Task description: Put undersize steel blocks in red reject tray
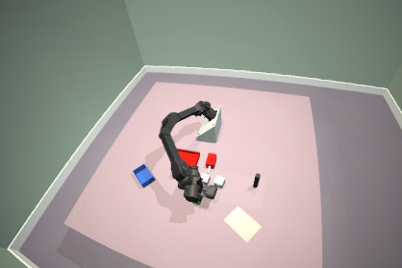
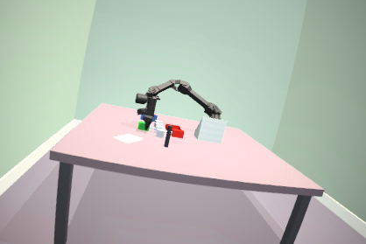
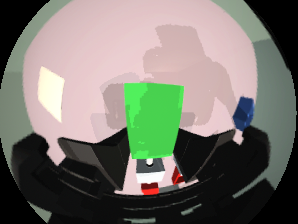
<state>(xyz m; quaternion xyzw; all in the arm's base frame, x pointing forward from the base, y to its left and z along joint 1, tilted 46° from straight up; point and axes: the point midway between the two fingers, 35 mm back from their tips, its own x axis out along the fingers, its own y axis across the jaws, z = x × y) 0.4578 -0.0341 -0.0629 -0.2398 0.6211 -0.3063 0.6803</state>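
My gripper is shut on the green GO gauge, low over the table. In the wrist view a steel block lies just beyond the gauge. A small pale pin tip shows at its dark-looking face; whether it is inside the hole, and how deep, I cannot tell. Pale steel blocks stand in a row beside the gripper, partly hidden by the arm in the top view. The red reject tray lies behind them; its inside is mostly hidden.
A red block-shaped piece with a pale pin lies beside the red tray. A blue tray, a dark upright cylinder, a cream sheet and a pale wedge stand around.
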